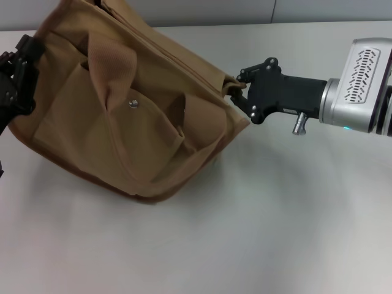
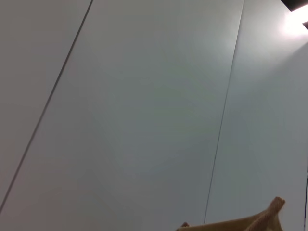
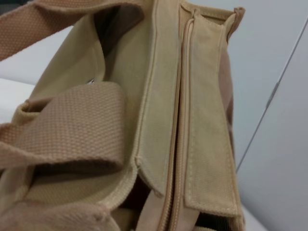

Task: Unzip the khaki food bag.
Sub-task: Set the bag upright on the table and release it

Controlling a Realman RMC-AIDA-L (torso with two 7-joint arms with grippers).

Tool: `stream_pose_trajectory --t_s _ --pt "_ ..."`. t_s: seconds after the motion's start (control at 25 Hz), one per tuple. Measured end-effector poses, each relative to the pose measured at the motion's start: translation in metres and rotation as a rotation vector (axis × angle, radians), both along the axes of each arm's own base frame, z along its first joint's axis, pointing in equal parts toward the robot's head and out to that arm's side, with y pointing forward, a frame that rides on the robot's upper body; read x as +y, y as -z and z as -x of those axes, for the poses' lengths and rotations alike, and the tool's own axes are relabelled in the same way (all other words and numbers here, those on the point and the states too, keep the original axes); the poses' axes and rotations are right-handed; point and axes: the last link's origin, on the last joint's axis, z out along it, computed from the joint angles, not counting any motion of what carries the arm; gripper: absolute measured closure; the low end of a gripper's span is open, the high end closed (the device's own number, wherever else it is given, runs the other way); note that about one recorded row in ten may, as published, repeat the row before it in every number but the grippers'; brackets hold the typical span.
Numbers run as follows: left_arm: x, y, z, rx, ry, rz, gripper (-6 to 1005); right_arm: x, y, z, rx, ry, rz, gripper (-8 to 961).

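Pinching khaki food bag corner: right gripper

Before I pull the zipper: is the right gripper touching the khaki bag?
Touching. In the head view the right gripper meets the khaki food bag at its top corner, with no gap.

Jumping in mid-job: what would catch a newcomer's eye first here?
The khaki food bag, tipped up at an angle on the white table, held at both ends. The right gripper pinches its right top corner; the left gripper is against its left side. In the right wrist view, the zipper looks open.
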Motion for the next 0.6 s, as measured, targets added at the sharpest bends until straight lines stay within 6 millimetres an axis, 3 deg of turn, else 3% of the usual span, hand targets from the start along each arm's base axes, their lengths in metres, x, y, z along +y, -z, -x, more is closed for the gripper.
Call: stream_pose_trajectory --t_s 0.24,0.6 --pt "0.000 0.000 0.001 -0.003 -0.004 0.001 894 0.002 -0.002 0.004 0.048 -0.008 -0.056 877" --pt "-0.001 0.006 0.001 -0.008 -0.015 0.019 881 0.015 -0.025 0.016 0.237 0.106 -0.061 891"
